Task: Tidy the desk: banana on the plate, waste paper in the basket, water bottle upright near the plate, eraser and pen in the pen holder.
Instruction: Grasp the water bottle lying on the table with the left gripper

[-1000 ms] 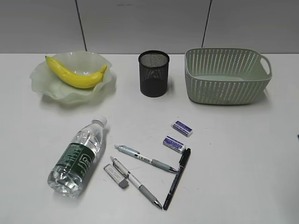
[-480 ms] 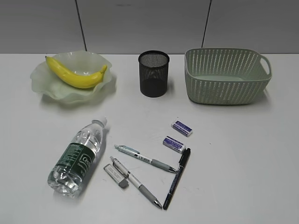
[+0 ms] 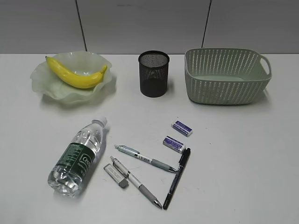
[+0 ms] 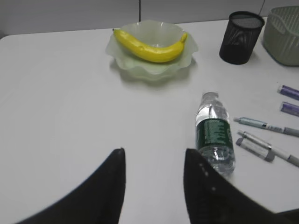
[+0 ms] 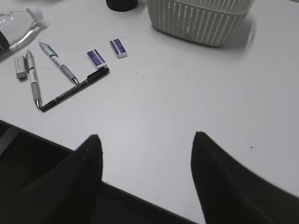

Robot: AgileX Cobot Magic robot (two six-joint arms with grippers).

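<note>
Bottle (image 4: 214, 133) lies on its side ahead and right of the empty, half-open left claw (image 4: 154, 179), cap pointing away, nearer than the wide, empty right claw (image 5: 147, 154).

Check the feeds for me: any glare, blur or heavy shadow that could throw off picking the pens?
Exterior view: even light, sharp, soft short shadows under the pens and water bottle. Left wrist view: softer focus overall, the left gripper fingers dark and blurred. Right wrist view: pens sharp, a soft shadow beside the basket, the right gripper fingers out of focus.
</note>
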